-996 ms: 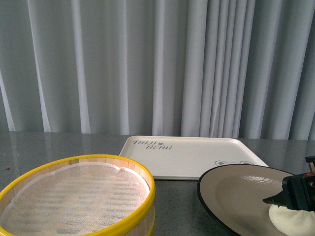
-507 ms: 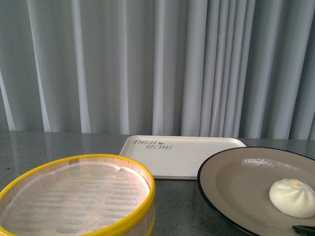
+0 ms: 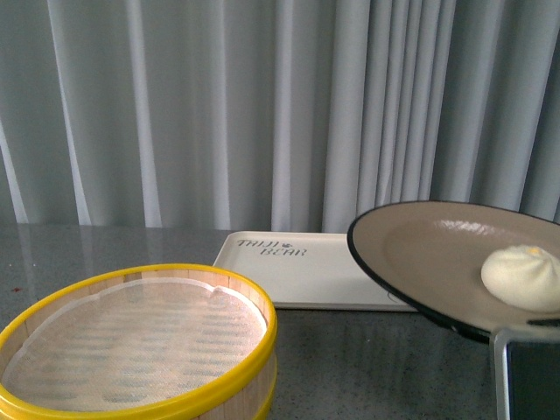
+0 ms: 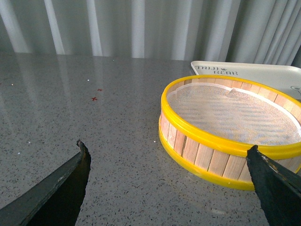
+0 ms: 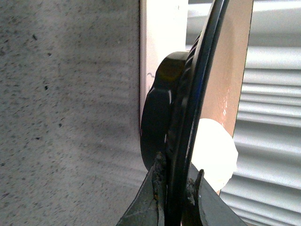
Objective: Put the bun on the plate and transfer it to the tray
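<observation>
The plate (image 3: 420, 254), beige inside with a black rim, hangs in the air at the right, tilted, partly over the white tray (image 3: 297, 276). The cream bun (image 3: 522, 277) rests on the plate's near right part. In the right wrist view my right gripper (image 5: 178, 176) is shut on the plate's rim (image 5: 197, 94), one finger under the black underside, one on the inside next to the bun (image 5: 214, 155). My left gripper (image 4: 167, 153) stands open over the bare table, close to the steamer basket, holding nothing.
A yellow-rimmed bamboo steamer basket (image 3: 131, 350) stands at the front left, empty, with a white liner. It also shows in the left wrist view as the basket (image 4: 225, 127) with the tray (image 4: 244, 73) behind it. Grey curtains close off the back. A grey block (image 3: 529, 372) fills the front view's lower right corner.
The plate with the bun has risen off the table and moved up over the tray's right part. The dark gripper part seen over the bun one second ago has left the front view.
</observation>
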